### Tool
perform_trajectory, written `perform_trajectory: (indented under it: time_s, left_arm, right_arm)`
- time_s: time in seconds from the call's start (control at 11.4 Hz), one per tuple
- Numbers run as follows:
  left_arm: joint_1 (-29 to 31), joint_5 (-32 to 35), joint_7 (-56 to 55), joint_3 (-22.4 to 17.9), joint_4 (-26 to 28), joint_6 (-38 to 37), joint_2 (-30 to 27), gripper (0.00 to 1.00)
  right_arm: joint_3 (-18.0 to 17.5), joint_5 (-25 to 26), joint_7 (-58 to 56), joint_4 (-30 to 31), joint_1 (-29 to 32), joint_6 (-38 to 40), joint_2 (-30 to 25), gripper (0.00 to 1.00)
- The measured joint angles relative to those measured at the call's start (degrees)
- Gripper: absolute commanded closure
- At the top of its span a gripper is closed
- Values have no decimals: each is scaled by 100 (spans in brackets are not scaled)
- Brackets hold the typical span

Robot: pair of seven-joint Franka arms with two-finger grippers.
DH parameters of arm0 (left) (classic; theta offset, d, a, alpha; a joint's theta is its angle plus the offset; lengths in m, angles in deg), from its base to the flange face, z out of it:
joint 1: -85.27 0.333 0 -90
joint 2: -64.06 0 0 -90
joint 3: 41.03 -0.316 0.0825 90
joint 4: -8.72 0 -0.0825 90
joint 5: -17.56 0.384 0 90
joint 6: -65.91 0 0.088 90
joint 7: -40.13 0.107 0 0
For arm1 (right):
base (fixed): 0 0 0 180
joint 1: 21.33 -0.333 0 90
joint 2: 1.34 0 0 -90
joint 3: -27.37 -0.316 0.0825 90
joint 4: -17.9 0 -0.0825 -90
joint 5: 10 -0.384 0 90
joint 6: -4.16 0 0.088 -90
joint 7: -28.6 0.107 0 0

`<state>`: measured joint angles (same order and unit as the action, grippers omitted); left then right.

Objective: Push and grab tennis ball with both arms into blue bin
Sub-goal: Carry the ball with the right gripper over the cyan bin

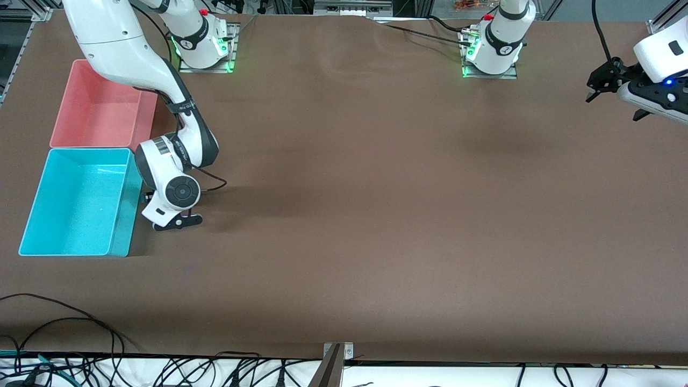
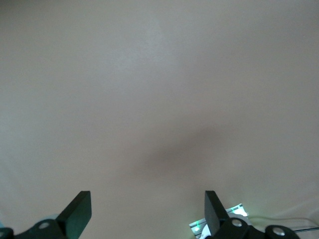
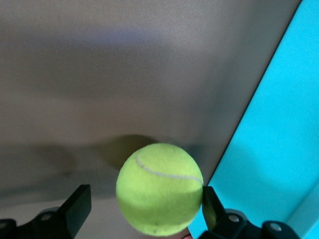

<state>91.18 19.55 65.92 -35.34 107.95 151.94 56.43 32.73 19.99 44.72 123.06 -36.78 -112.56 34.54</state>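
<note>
The right hand (image 1: 161, 217) sits low beside the blue bin (image 1: 121, 236), the left hand (image 1: 602, 86) waiting well apart

No lettering is showing legibly anywhere — the small pale print on the right arm's black wrist band (image 1: 184, 105) is staying too tiny to make out.

Our two white arms (image 1: 123, 48) had black joint caps, black two-finger grippers (image 1: 604, 80) and thin trailing black cables; green lights glowed at our bases (image 1: 204, 51).
</note>
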Motion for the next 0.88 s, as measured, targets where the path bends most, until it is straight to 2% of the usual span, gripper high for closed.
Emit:
perform_trajectory:
  time_s: [0.26,0.44,0.7,0.88]
  left_arm:
    - [-30,-49,-97,-48,-33,-80,1,0]
    - [-112,-49,-105,-176,-59,-80,6,0]
    - [-123,-49,-128,-282,-94,-80,16,0]
    - [-123,-50,-169,-296,-101,-80,26,0]
  right_arm:
    - [1,34,217,0,4,-27,76,44]
    - [2,43,254,-2,4,-26,67,56]
    - [-6,46,348,-36,-13,-22,65,56]
    - [-39,46,349,-274,-34,170,52,56]
